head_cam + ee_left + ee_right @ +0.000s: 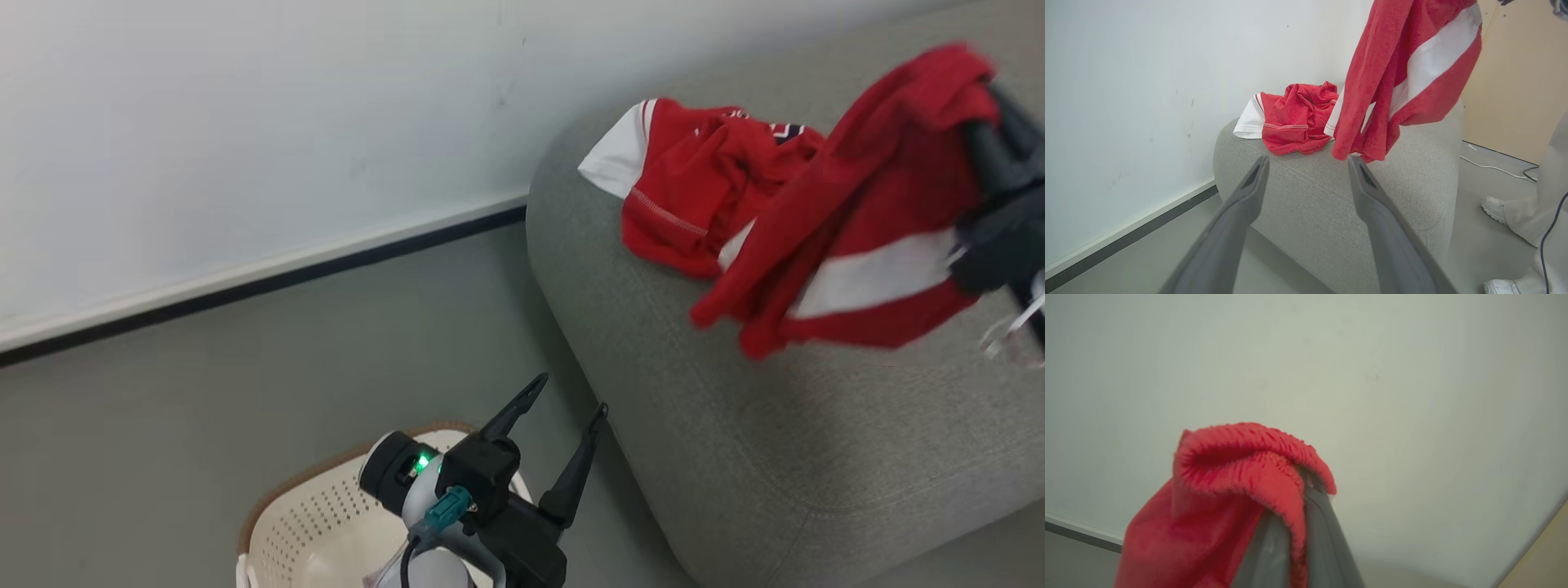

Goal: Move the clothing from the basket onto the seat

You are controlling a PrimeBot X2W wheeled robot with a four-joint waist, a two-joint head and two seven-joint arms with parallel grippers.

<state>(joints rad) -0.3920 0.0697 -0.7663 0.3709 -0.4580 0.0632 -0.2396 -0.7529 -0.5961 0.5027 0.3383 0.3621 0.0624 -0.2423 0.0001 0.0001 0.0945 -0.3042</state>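
A white wall meets the grey floor along a pale skirting with a dark strip at its foot. In the left wrist view a tan panel stands at the right. Below it a white cable lies on the floor, near a person's pale trouser leg and white shoes.

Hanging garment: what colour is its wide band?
White, across the red hanging garment; clearest in the left wrist view.
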